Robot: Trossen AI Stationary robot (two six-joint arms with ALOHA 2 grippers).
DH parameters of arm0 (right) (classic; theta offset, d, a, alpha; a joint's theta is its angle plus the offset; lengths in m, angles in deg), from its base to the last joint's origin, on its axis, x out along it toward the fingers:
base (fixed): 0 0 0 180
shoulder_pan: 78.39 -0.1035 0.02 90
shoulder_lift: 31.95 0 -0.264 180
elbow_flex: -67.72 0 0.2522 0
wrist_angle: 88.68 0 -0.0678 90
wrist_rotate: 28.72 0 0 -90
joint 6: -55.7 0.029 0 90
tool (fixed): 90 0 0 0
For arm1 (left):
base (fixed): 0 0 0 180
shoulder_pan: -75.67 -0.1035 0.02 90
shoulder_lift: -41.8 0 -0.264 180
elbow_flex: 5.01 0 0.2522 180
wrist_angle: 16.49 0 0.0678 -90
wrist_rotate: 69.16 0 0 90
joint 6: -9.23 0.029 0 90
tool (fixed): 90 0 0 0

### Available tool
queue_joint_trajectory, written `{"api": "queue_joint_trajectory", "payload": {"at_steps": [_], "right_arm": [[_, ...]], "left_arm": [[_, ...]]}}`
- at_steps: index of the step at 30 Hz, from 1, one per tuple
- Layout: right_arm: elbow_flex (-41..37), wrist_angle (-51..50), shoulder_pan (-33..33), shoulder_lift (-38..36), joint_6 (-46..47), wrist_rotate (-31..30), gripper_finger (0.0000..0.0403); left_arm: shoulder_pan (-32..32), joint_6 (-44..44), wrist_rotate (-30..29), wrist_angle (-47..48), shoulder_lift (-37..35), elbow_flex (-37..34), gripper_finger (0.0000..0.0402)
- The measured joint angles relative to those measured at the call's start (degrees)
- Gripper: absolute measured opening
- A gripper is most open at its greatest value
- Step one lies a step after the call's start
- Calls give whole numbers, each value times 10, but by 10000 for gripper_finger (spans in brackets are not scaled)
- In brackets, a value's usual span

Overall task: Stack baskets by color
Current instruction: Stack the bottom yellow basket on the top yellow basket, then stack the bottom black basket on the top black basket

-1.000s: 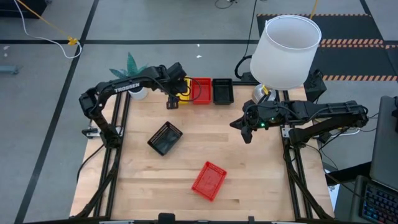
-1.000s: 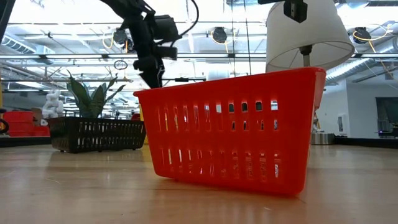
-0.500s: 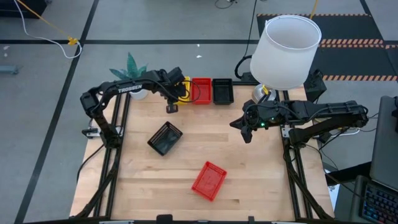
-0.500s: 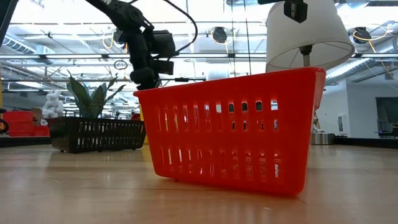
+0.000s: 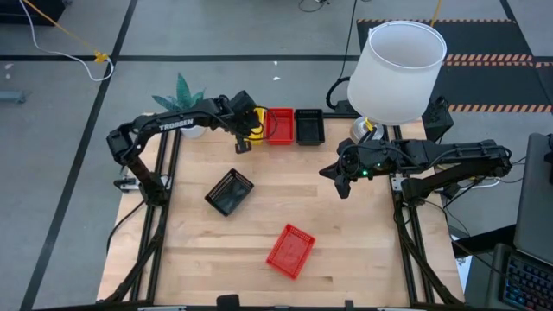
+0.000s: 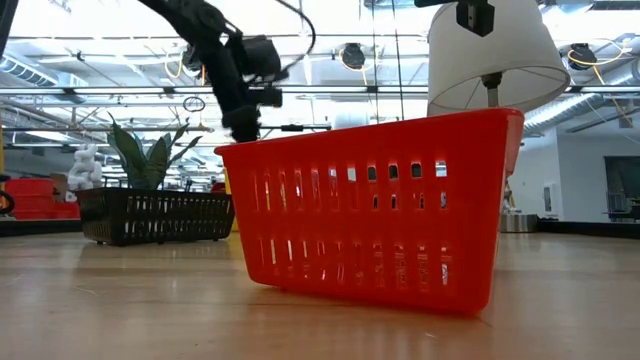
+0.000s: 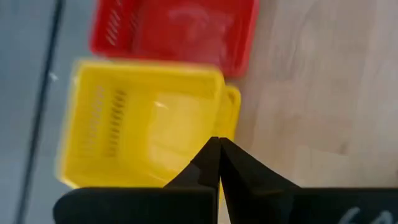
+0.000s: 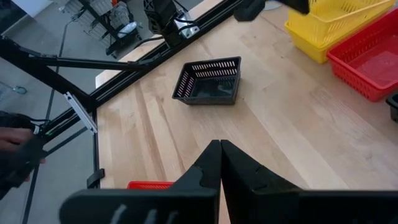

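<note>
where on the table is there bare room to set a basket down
Bare wood lies between the loose black basket and the right pincer, and right of the loose red basket. The far edge is crowded: yellow stack, red stack, black stack, with the left pincer alongside.

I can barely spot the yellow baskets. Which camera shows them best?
The left wrist view: the yellow baskets fill it, beyond the shut left pincer. The high view shows a sliver behind the arm, the right wrist view a corner, the low view only a thin strip.

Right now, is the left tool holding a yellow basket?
No. The left tool is shut and empty above the yellow baskets.
</note>
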Motion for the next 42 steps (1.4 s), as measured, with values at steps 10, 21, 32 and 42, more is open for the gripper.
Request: {"api": "queue_joint_trajectory", "payload": {"at_steps": [10,21,32,42], "right_arm": [[0,0,0,0,7,0,0],[0,0,0,0,3,-18,0],[0,0,0,0,3,-23,0],[0,0,0,0,11,-31,0]], "left_arm": [[9,-27,5,-5,4,-26,10],[4,-28,-21,-44,-9,-22,12],[-10,-28,6,-56,1,-41,13],[-20,-135,17,-45,-39,-40,4]]}}
